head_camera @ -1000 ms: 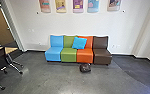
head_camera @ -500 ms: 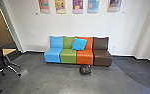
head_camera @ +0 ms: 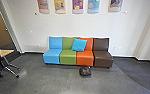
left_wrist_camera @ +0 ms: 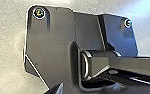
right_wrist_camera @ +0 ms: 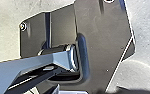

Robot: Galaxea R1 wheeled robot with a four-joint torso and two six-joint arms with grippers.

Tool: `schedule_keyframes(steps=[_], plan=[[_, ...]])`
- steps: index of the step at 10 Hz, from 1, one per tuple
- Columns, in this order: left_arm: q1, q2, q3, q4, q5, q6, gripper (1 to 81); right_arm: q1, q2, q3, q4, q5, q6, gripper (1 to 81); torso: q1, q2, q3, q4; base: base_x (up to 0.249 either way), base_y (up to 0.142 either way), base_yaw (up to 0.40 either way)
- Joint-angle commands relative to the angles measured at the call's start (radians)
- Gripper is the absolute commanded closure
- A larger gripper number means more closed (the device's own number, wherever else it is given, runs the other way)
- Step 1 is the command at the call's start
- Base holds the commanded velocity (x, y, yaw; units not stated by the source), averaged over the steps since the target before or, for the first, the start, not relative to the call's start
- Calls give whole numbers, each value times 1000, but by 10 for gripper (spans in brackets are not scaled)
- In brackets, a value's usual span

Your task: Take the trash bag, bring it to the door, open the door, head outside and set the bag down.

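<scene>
The head view shows one dark, rounded trash bag (head_camera: 85, 71) on grey floor (head_camera: 51, 81) before four coloured seats (head_camera: 51, 56), one blue cushion (head_camera: 79, 45). Either end effector's opening I cannot tell.

We see bright, even light on the white wall (head_camera: 73, 26), soft sheen on the gray floor (head_camera: 48, 82), dark shadow under the couch (head_camera: 84, 58), bluish glare in our left wrist view

Wide dark plate (left_wrist_camera: 51, 37) with round corner fittings (left_wrist_camera: 38, 13) observed in both wrist views; jointed bar (left_wrist_camera: 126, 65) overlaps it in each.
</scene>
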Motion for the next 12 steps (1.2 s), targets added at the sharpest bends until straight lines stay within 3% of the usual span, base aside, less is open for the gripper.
schedule_keyframes(steps=[1, 12], plan=[[-30, -5, 5, 12, 62, 9, 10, 21, -8, 7, -10, -57, 3, 10, 0, 0, 0, 0, 129, -63, 0], [-30, 5, 5, -5, 60, 5, 10, 33, -18, 3, -19, -63, -9, 10, 0, 0, 0, 0, 135, -74, 0]])
